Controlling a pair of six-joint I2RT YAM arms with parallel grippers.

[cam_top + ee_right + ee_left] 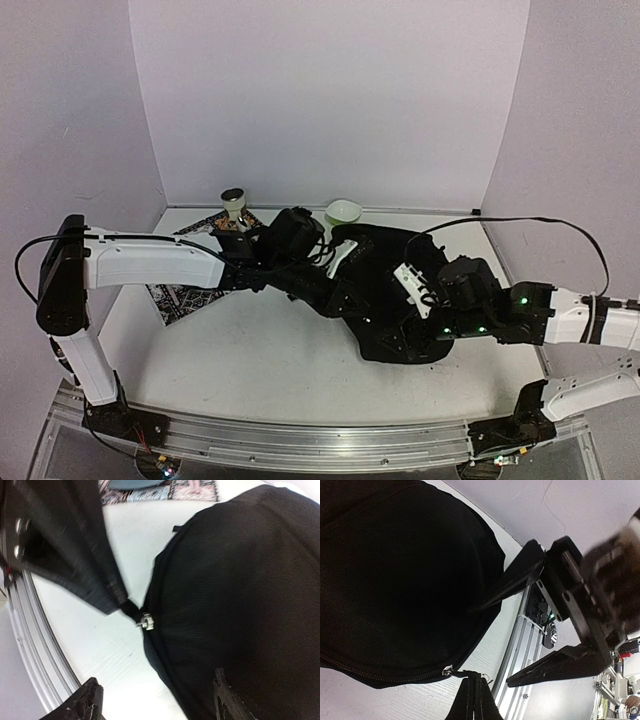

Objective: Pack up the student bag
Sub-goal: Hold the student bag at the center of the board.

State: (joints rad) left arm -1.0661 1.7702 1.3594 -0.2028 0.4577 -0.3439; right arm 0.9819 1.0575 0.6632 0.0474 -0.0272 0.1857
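Through the left wrist camera, the black bag [395, 580] is filling the left side of the picture, lying on the white table [395, 700]. The left gripper [489, 647] is holding its two fingers closed on the zip pull's black strap. The right gripper's upper fingertip [485, 602] is sitting right at the bag's rounded edge, and the lower one is hanging clear of the bag in front of the metal rail [517, 645]. A small metal zip pull [448, 670] is showing at the bag's lower seam, with a black strap [472, 702] running off just beside it.

Through the right wrist camera, the bag is taking up the right half. The right gripper [155, 680] is spreading its fingers wide and gripping nothing, with one fingertip [222, 690] over the bag's fabric and the other over bare table. A zip pull is gleaming at the bag's edge beyond them, with a blurred strap leading away from it. A strip of patterned mat [190, 490] is peeking in at the top.

From overhead, the bag is lying right of the table's middle, and both arms are reaching in over it from their own sides. The mat is lying to its left, partly under the left arm. A cup [234, 203] is standing at the mat's far corner, and a pale bowl [344, 211] is sitting just behind the bag.
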